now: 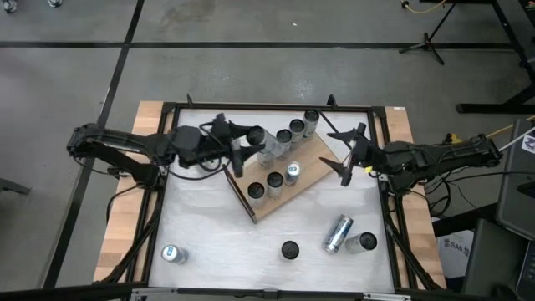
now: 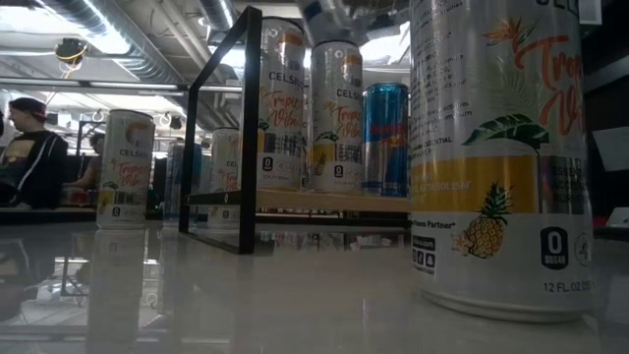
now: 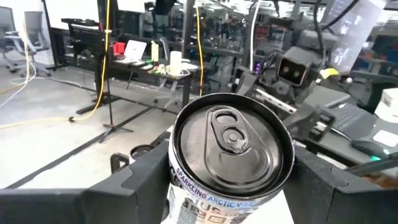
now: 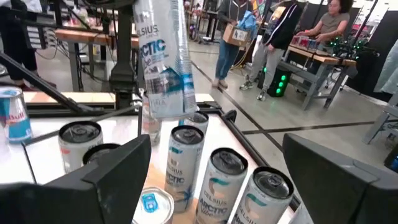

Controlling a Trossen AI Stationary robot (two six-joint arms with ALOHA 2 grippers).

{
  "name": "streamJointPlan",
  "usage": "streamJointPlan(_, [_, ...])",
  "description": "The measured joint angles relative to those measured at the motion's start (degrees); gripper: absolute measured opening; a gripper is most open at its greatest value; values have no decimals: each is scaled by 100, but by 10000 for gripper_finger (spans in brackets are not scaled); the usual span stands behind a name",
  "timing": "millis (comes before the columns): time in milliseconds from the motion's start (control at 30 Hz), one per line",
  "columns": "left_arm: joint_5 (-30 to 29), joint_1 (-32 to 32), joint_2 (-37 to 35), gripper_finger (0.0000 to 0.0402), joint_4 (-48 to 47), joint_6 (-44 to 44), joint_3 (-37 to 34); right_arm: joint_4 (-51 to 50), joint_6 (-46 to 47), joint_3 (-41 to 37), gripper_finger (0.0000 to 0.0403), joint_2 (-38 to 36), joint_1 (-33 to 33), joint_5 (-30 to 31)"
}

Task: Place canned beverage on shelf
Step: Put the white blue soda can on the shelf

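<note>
Can in play: a slim white-and-blue canned beverage (image 4: 163, 59) with a dark glossy pull-tab lid is hanging tilted above the shelf's back row.
Shelf: a flat light-brown wood-grain board (image 1: 311, 164) is held skewed above the pale table (image 1: 217, 242) by a black frame — cylindrical cans are standing on it in rows.
Left gripper (image 1: 244, 144): its dark fingers are clasping the lifted can at both sides.
Right gripper (image 1: 346, 155): jaws spread apart and grasping nothing, it is hovering just beside the board's right end.
Loose cans: one metallic can (image 1: 338, 233) is lying on its side on the table — others are standing nearby.
</note>
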Motion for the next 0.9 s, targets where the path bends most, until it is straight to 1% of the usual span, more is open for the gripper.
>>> streamJointPlan(200, [33,-45,-556,237,-796,-17,0,-34,0,-4,353,-81,0,0])
streamJointPlan(400, [20,-41,-951,237,-1561,-311,2,-31,0,-4,353,-81,0,-2])
streamJointPlan(600, [21,-43,-1043,238,-2359,-650,2,-23,0,-4,353,-79,0,-1])
streamJointPlan(800, [32,-43,-994,238,-2766,-890,2,-17,0,-4,353,-79,0,-2])
streamJointPlan(900, [24,-43,-965,238,-2797,-965,-95,-15,0,-4,353,-79,0,0])
